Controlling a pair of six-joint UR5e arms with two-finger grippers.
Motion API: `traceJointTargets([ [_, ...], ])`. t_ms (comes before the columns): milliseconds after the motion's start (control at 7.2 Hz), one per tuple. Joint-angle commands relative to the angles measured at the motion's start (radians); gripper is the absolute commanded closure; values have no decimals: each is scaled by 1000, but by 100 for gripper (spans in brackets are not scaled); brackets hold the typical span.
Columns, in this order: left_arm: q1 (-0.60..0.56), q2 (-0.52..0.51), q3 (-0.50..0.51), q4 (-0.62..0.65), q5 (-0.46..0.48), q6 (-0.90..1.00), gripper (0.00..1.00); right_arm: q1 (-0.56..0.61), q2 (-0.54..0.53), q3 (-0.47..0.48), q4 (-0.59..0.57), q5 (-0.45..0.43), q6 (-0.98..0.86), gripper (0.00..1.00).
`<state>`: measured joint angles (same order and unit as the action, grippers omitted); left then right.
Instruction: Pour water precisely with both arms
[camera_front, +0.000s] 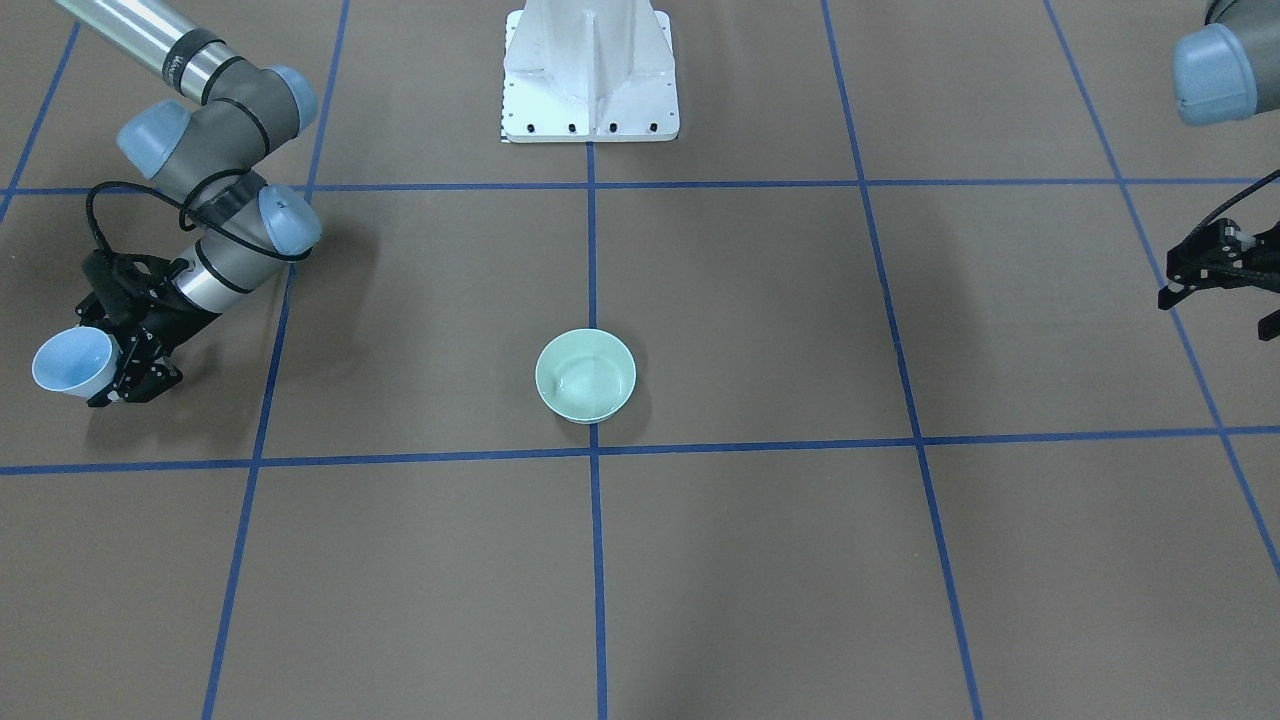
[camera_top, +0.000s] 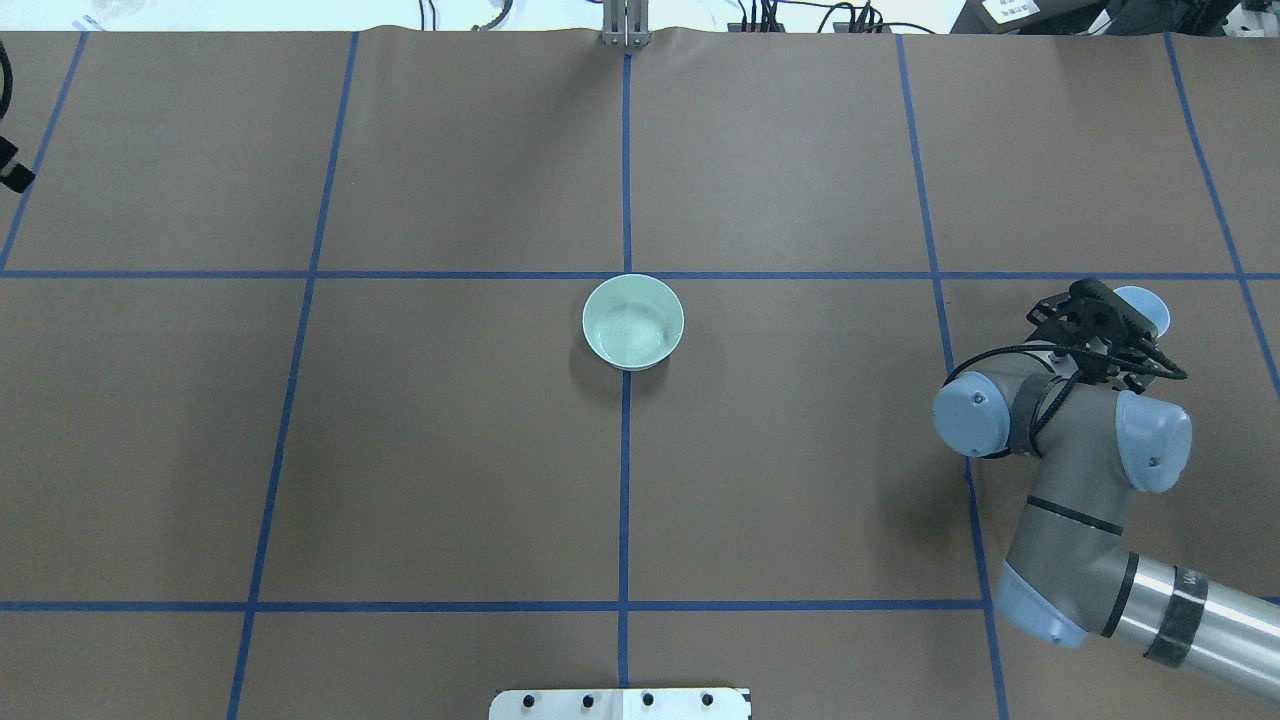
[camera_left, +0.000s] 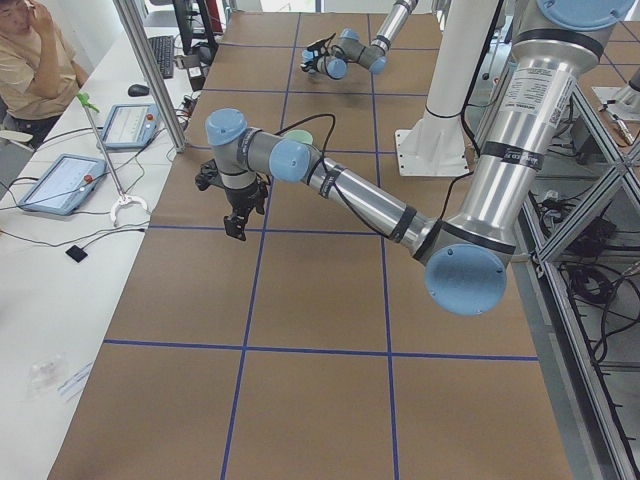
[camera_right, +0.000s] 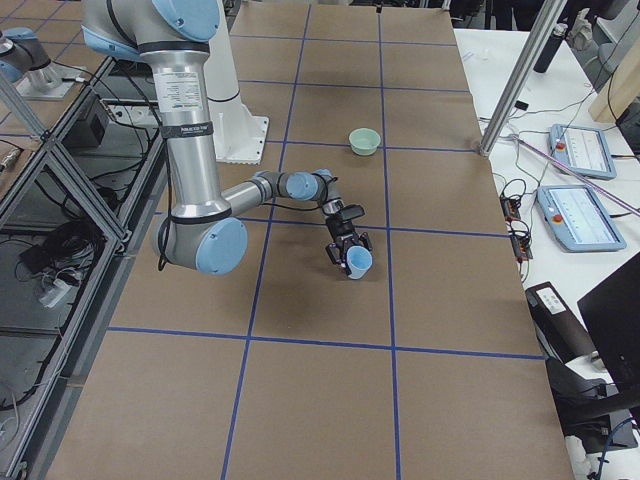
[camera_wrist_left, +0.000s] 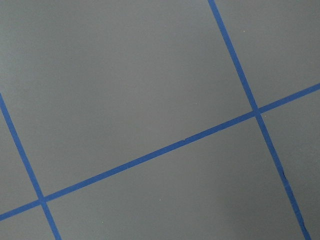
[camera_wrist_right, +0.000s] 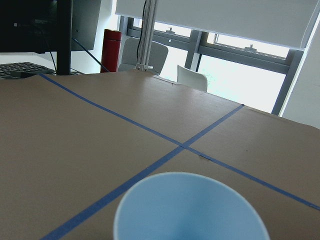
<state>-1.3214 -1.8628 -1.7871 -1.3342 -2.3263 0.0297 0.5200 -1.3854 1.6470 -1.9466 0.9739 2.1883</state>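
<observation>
A pale green bowl (camera_front: 586, 375) stands upright at the table's middle, on the blue centre line; it also shows in the overhead view (camera_top: 633, 322). No water shows in its bottom. My right gripper (camera_front: 125, 365) is shut on a light blue cup (camera_front: 70, 362), held tilted above the table, far to the bowl's side. The cup also shows in the overhead view (camera_top: 1147, 306) and fills the bottom of the right wrist view (camera_wrist_right: 190, 207). I see no water in it. My left gripper (camera_front: 1218, 310) is open and empty at the opposite table end.
The white pedestal base (camera_front: 590, 75) stands behind the bowl. The brown table (camera_top: 450, 450) bears a blue tape grid. An operator (camera_left: 35, 60) sits beyond the far table edge, with tablets (camera_left: 62, 182) and cables beside him.
</observation>
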Motion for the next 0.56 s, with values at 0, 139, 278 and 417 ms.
traceJointTargets([
  [0,1,1,0,0,-1,-4,0,35,-1,10,0,-47,-5,100],
  [139,-1,1,0,0,-1,-4,0,43,2,13,0,-93,-15,100],
  [278,-1,1,0,0,-1,-4,0,48,2,48,11,-107,-42,100],
  [417,-1,2,2,0,-1,-4,0,49,2,109,14,-125,-98,100],
])
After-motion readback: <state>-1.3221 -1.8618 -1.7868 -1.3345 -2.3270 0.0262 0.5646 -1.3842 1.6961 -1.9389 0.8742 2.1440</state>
